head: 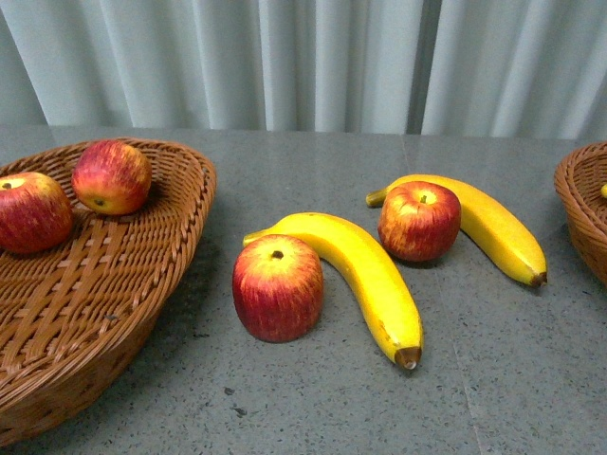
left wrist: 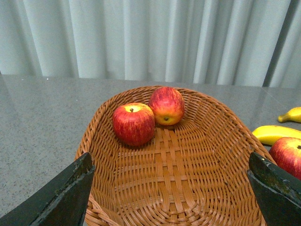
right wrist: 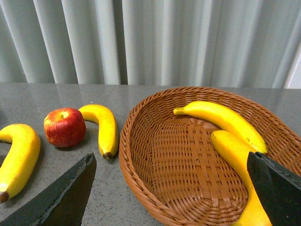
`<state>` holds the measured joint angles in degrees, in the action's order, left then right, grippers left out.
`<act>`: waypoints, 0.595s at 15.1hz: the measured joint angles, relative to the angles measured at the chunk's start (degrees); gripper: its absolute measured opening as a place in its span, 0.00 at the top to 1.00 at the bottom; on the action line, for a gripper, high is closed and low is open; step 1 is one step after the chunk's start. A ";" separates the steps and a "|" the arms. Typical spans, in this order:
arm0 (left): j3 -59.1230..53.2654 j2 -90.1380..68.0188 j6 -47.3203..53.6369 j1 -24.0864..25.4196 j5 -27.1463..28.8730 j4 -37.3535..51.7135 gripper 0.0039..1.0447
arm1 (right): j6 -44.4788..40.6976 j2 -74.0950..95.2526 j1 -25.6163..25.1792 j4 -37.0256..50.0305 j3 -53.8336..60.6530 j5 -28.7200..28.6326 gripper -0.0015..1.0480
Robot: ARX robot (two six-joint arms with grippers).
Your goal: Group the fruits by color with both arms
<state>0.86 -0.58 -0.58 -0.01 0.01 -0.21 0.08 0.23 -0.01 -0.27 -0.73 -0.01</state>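
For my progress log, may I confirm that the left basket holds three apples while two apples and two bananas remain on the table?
Not quite: the left basket holds two apples, not three, as the left wrist view shows. Two more apples and two bananas do remain on the table.

2 red, yellow-streaked apples are held in the left basket (head: 185, 204): the nearer apple (head: 33, 210) upright, the farther apple (head: 112, 176) tipped. On the table (head: 512, 379), the centre apple (head: 278, 288) is stood just beside the curved near banana (head: 365, 275), and the right apple (head: 419, 221) is set against the far banana (head: 498, 232). In the right basket (right wrist: 141, 155), the upper banana (right wrist: 221, 117) and lower banana (right wrist: 237, 157) are laid side by side.
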 joint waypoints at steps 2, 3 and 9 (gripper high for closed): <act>5.14 -8.04 -3.74 -5.70 14.71 -12.28 0.06 | -0.02 0.00 0.00 -0.02 0.00 0.02 0.06; 8.02 -15.12 -3.39 2.99 15.21 -4.33 0.06 | 0.02 0.00 0.02 0.00 0.00 0.00 0.06; 15.02 -33.64 2.47 13.73 1.18 12.96 0.06 | 0.00 0.00 0.00 -0.02 0.00 0.02 0.06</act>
<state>15.88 -34.22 1.89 13.72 1.19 12.75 0.08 0.23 -0.01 -0.30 -0.73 0.01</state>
